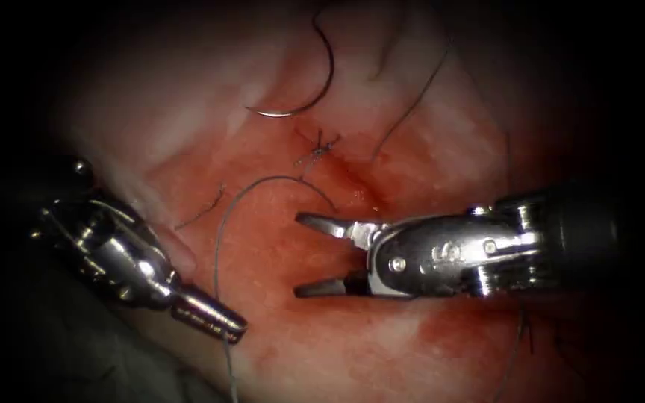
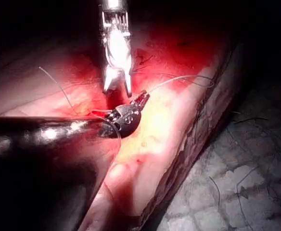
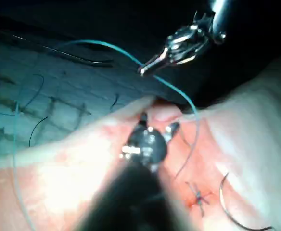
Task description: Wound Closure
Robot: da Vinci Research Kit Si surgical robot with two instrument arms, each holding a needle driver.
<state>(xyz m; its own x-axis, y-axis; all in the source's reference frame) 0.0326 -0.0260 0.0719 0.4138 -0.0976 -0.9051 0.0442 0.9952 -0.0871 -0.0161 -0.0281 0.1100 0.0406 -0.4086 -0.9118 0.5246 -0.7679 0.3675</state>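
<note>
On the reddened tissue (image 1: 278, 246) the needle (image 1: 315, 82) lies loose, the left end effector (image 1: 222, 322) clamps the thread (image 1: 218, 254), and the right end effector (image 1: 309, 254) gapes empty, so I judge a hard tug could strain the knot (image 1: 319, 148).

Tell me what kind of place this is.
Probably a surgical training bench, not an operating room: a slab of tissue lies on a bench surface littered with cut ends of thread. A knot and a loose needle sit on the tissue.

Thread (image 1: 216, 246) cut off at the endoscope view's lower edge; needle (image 1: 315, 82) tip in plain view.
</note>
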